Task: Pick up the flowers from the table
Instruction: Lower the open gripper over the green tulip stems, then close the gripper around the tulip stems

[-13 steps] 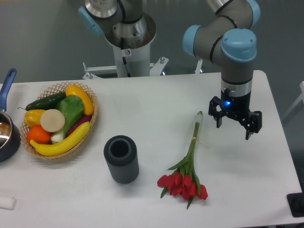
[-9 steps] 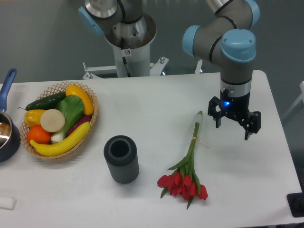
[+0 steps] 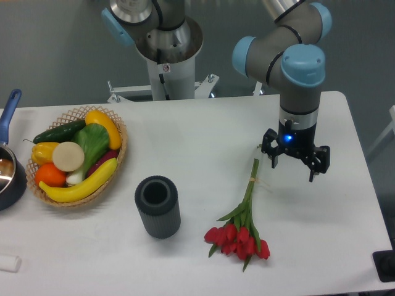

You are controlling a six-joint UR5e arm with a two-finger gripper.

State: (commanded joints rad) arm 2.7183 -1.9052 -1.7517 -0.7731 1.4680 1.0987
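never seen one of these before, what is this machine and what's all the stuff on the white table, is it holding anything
This is a robot arm, grey with light blue joint caps, filmed by one fixed camera looking down at the table from the front. At the arm's end is a black gripper with two fingers, open and empty, hanging above the table just right of the stem ends.

On the table lie the flowers, red tulips with long green stems, blooms nearest the camera. To their left stands a dark ribbed cylinder, open at the top. Further left is a woven basket filled with fruit and vegetables, and at the left edge a pot with a blue handle, partly cut off.

Nothing is held; the flowers lie untouched.
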